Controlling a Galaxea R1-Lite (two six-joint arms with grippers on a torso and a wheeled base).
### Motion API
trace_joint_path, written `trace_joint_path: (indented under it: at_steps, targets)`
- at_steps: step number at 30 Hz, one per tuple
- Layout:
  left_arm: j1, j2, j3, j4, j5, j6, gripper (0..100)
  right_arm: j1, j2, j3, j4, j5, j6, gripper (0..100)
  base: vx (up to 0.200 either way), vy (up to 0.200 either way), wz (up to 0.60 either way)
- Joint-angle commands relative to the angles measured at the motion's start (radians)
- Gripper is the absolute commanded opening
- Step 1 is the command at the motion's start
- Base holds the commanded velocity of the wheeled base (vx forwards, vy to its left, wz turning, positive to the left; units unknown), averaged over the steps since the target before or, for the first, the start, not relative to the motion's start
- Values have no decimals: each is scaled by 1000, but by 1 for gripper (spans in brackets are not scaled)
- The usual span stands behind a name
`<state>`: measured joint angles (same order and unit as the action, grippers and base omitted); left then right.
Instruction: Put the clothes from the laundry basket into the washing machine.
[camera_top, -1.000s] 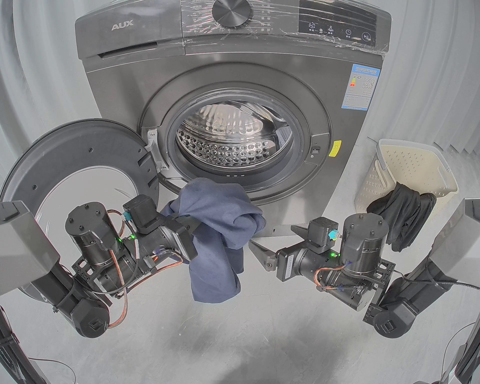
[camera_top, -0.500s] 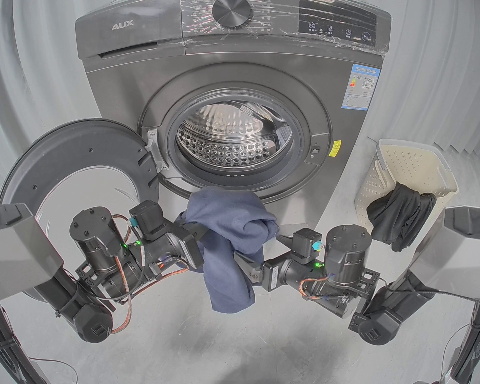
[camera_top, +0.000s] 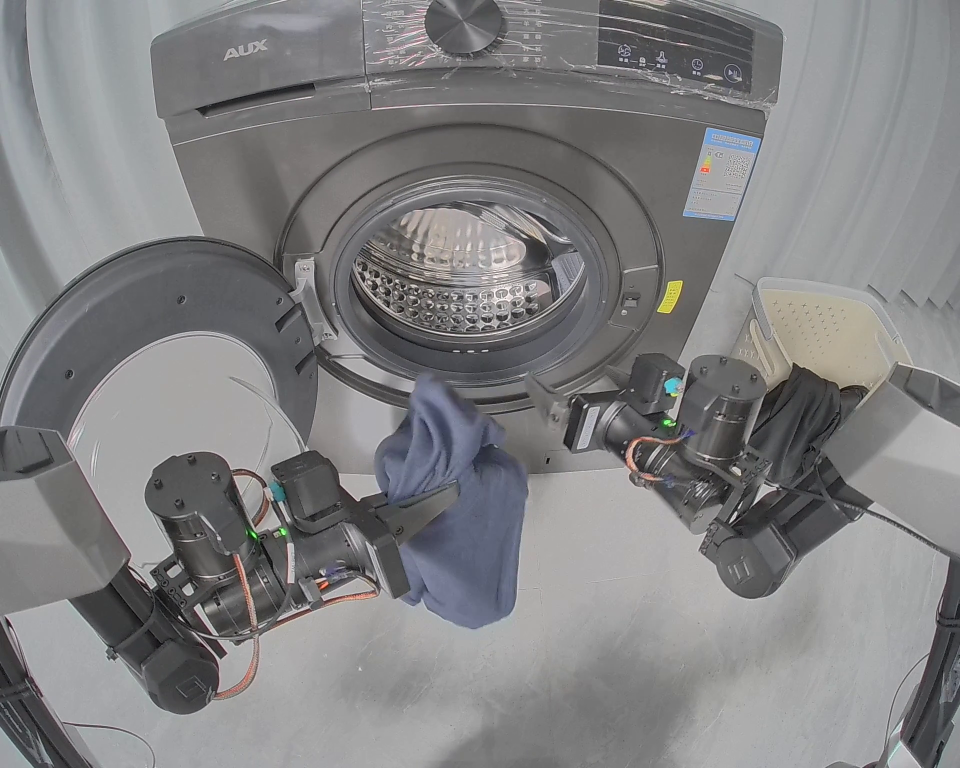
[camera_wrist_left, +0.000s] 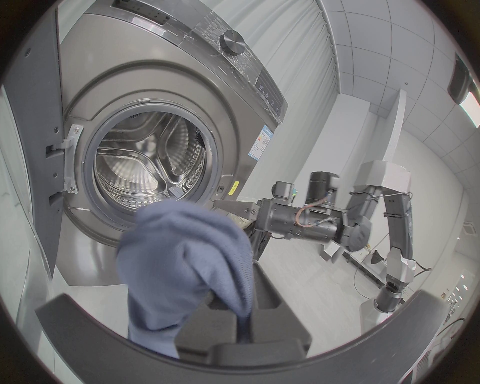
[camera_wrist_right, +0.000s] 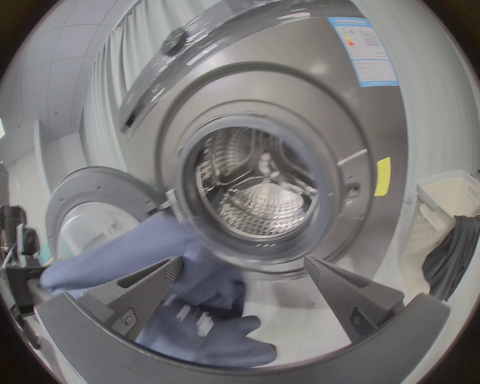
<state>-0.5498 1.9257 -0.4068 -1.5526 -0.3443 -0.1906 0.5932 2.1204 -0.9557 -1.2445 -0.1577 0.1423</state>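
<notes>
While the left end effector (camera_top: 440, 495) clamps a blue garment (camera_top: 470, 545), the right end effector (camera_top: 545, 398) gapes — near a yellow sticker (camera_top: 670, 296).

Washing machine (camera_top: 250, 170) upper centre of frame, door (camera_top: 150, 300) open at left, cloth (camera_top: 465, 510) below its opening; laundry basket (camera_top: 830, 330) at right, garment (camera_top: 805, 415) over its rim.

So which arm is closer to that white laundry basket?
Right. The right arm is beside the laundry basket; the left arm, holding the blue cloth, is across by the open door.
</notes>
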Motion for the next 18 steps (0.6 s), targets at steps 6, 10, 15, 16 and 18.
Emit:
trace_joint_path:
  at_steps: [6, 10, 15, 16, 18]
  targets:
    - [2, -16, -7, -4, -13, 3, 0, -23, 4, 20, -7, 0, 0, 100, 0, 0, 0]
    - [7, -10, -38, -4, -4, 3, 0, 14, -8, 65, -9, 1, 0, 100, 0, 0, 0]
    - [8, -16, -93, -3, 48, -6, 0, 36, -10, 117, -15, 12, -1, 100, 0, 0, 0]
    - [8, -16, -104, -3, 59, -7, 0, 39, -11, 127, -15, 13, -1, 100, 0, 0, 0]
    - [8, -17, -125, -3, 79, -7, 0, 45, -10, 153, -16, 15, -1, 100, 0, 0, 0]
